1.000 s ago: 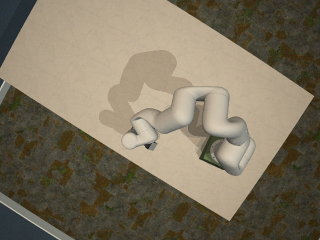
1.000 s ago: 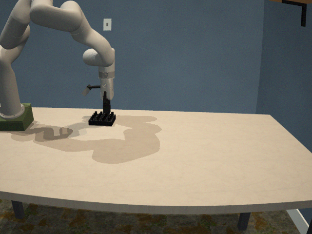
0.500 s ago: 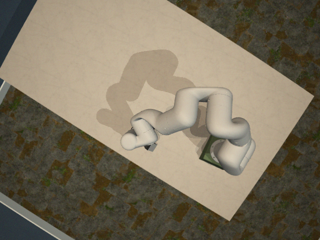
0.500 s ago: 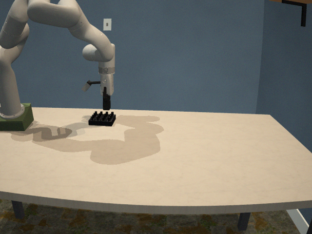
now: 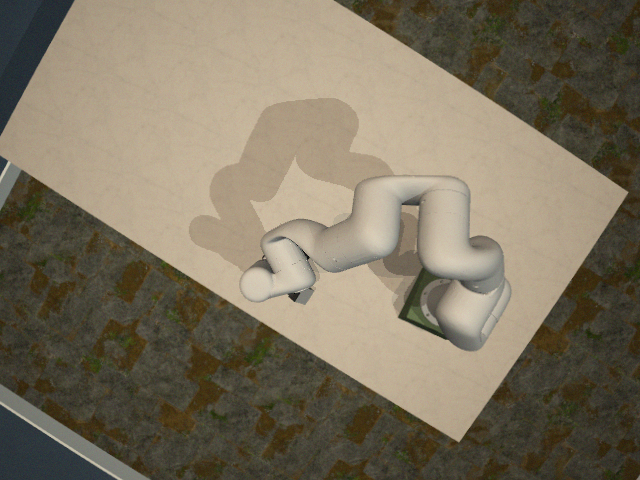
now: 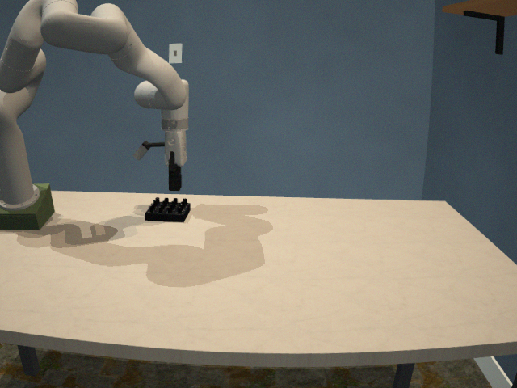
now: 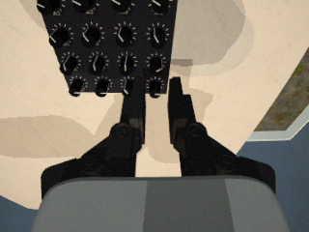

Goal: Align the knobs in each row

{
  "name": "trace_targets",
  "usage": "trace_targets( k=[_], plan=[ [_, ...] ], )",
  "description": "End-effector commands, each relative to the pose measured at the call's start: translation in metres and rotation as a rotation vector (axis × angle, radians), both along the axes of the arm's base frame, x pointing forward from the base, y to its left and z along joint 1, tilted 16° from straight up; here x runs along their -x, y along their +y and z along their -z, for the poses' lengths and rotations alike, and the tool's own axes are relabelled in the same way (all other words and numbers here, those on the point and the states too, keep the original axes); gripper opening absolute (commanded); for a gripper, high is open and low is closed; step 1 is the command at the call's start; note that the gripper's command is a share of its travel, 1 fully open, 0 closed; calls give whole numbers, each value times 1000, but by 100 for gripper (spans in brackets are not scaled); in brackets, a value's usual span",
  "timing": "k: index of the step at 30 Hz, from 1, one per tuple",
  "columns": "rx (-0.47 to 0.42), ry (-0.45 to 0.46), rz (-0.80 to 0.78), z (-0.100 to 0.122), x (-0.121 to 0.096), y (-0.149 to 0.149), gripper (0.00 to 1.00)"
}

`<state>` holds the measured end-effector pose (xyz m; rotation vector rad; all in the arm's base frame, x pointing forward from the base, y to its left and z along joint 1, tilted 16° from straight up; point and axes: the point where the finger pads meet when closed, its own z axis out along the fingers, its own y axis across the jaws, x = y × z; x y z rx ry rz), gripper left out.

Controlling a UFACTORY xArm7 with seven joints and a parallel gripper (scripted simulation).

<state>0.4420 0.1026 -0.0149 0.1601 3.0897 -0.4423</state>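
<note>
The black knob box (image 6: 167, 212) (image 7: 103, 33) stands on the table (image 6: 334, 271) with four rows of four knobs, each with a white line. My gripper (image 6: 174, 185) (image 7: 156, 91) hangs a short way above the box's edge, over the nearest row in the wrist view. Its fingers stand a little apart and nothing is between them. In the overhead view my arm (image 5: 361, 227) hides the box and the fingers.
My arm's green base (image 6: 25, 212) (image 5: 416, 304) sits on the table to the left of the box. The box lies close to the table's long edge (image 5: 248, 315). A wall shelf (image 6: 484, 8) hangs at the upper right.
</note>
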Motion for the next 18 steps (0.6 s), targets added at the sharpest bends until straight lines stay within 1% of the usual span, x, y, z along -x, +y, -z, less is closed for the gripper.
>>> trace_targets(
  k=[1, 11, 15, 18],
  plan=[
    [-2, -4, -2, -2, -1, 1, 19],
    [-1, -8, 12, -2, -1, 1, 19],
    [-1, -23, 71, -1, -1, 1, 19],
    [1, -46, 156, -1, 0, 2, 19]
  ],
)
